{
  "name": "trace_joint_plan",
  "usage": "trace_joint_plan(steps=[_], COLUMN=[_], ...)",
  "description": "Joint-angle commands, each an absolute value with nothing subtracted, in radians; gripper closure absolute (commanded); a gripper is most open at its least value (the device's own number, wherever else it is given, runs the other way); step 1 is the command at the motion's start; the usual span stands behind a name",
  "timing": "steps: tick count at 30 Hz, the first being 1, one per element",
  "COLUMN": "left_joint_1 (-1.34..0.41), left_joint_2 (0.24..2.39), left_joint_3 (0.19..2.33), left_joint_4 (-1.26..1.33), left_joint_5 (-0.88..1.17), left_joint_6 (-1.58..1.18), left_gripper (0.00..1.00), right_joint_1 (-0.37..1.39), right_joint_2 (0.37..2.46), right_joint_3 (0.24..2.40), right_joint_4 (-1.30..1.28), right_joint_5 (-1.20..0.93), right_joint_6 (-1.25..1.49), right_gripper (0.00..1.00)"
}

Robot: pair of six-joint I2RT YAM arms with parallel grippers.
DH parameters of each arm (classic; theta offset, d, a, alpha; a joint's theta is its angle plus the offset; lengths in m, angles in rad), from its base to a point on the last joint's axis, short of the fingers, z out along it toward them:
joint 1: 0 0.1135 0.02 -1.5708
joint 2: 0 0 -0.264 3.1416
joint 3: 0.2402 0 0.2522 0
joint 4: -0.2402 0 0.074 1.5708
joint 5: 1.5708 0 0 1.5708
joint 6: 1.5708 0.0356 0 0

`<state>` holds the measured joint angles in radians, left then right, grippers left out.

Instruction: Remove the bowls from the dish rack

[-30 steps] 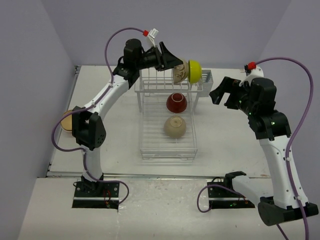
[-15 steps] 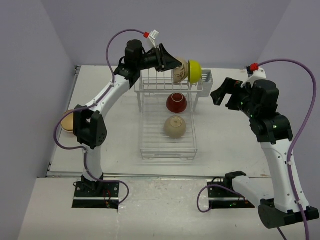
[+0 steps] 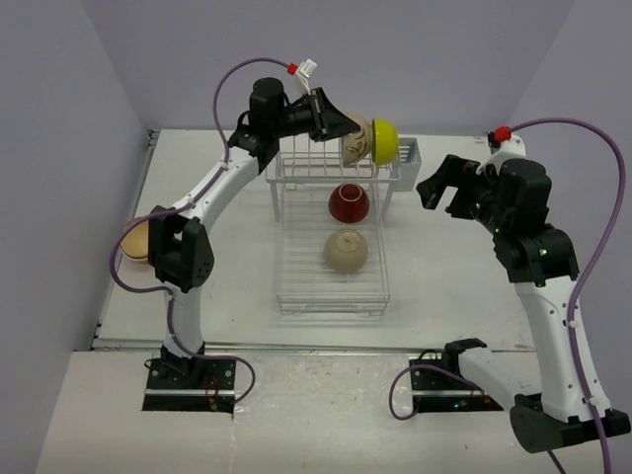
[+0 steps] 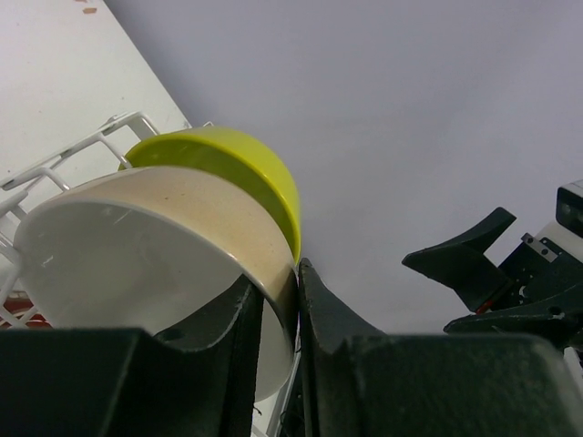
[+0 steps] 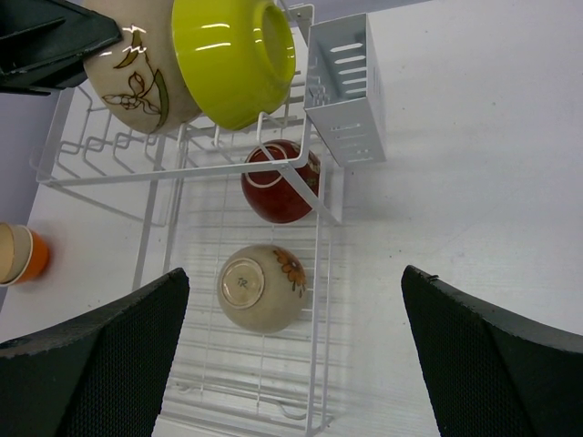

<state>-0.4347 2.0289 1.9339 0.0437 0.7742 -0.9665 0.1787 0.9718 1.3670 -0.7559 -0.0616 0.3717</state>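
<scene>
The white dish rack (image 3: 331, 296) holds several bowls. A cream bowl with leaf drawings (image 3: 355, 141) (image 5: 137, 77) stands on edge in the raised tines, right against a lime-yellow bowl (image 3: 384, 140) (image 4: 228, 155). My left gripper (image 3: 341, 126) (image 4: 296, 273) is shut on the cream bowl's (image 4: 146, 246) rim, one finger inside and one outside. A dark red bowl (image 3: 349, 202) (image 5: 278, 187) and an upturned beige bowl (image 3: 346, 251) (image 5: 260, 287) lie on the rack's grid. My right gripper (image 3: 441, 183) (image 5: 293, 273) hangs wide open to the right of the rack, holding nothing.
An orange bowl with a beige one stacked in it (image 3: 135, 242) (image 5: 18, 255) sits on the table at the far left. The small cutlery basket (image 5: 344, 86) hangs on the rack's back right corner. Grey walls close in the table on three sides.
My left gripper's jaws have closed onto the cream bowl's rim. The right arm shifted slightly, then held still, its jaws staying wide.
</scene>
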Motion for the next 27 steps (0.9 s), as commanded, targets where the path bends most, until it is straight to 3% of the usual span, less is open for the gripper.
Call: trace_joint_plan(steps=[1, 7, 14, 27], left_joint_1=[-0.439, -0.439, -0.436, -0.403], left_joint_2=[2.034, 2.034, 2.016, 1.967], left_joint_3=[1.964, 1.939, 1.881, 1.737], left_joint_4=[0.07, 0.097, 0.228, 0.598], left_joint_5=[0.793, 0.796, 0.819, 0.828], left_joint_6=[-0.974, -0.994, -1.069, -1.264], left_gripper=[0.79, 0.82, 1.0, 1.0], right_joint_1=[0.183, 0.183, 0.183, 0.183], right_joint_2=[0.956, 0.95, 0.95, 0.95], right_joint_3=[1.362, 1.359, 1.35, 1.342], right_joint_4=[-0.756, -0.758, -0.758, -0.756], right_joint_5=[-0.038, -0.038, -0.038, -0.04], right_joint_6=[0.356, 0.35, 0.345, 0.333], right_gripper=[0.01, 0.01, 0.01, 0.01])
